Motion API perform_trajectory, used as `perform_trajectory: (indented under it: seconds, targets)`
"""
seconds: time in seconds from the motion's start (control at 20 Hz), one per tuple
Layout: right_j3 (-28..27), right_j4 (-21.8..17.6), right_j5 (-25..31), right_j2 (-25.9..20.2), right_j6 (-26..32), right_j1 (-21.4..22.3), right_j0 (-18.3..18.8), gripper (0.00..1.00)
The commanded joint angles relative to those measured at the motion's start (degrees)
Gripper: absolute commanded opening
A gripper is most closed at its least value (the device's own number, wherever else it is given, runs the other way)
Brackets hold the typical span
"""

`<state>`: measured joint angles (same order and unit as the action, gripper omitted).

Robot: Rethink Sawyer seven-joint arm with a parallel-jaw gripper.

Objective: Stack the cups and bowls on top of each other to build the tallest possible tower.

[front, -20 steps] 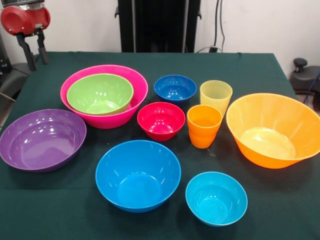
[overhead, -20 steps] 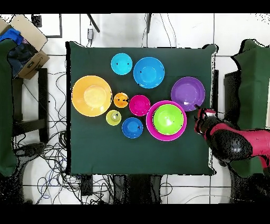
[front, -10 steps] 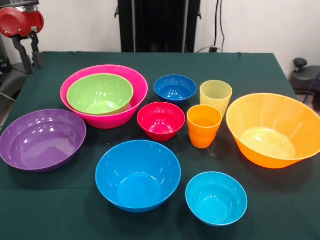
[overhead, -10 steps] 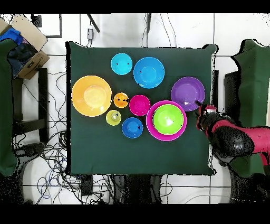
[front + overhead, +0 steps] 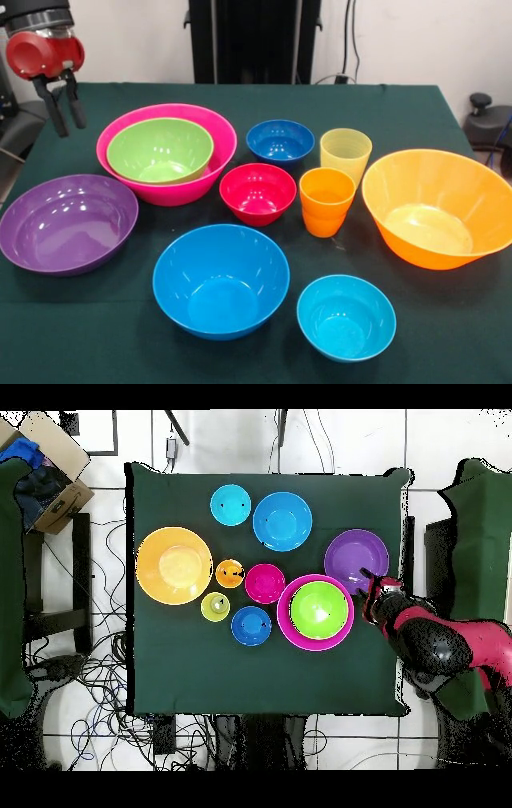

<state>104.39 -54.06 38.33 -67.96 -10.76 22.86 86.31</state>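
End effector [image 5: 66,118] hangs empty above the desk [image 5: 240,96] edge, fingers slightly apart, just beside the pink bowl [image 5: 210,164] w/ green bowl [image 5: 160,150] nested in it. Purple bowl [image 5: 67,224] sits near, below it in front view. Cups [image 5: 327,202] and other bowls lie well apart, across the desk.
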Motion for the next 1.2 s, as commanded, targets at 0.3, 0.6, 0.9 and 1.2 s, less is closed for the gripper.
perform_trajectory:
  seconds: [0.3,0.6,0.9,1.2]
  targets:
    - [-7.0,-5.5,-2.3,4.9,20.7,-11.7,-0.8,1.00]
    - [-9.6,-3.3,1.0,2.1,30.9,-13.5,0.2,1.00]
    - [-11.8,-1.3,2.1,1.5,37.1,-15.1,0.3,1.00]
    - [-12.6,0.2,1.7,2.1,40.9,-16.3,0.6,1.00]
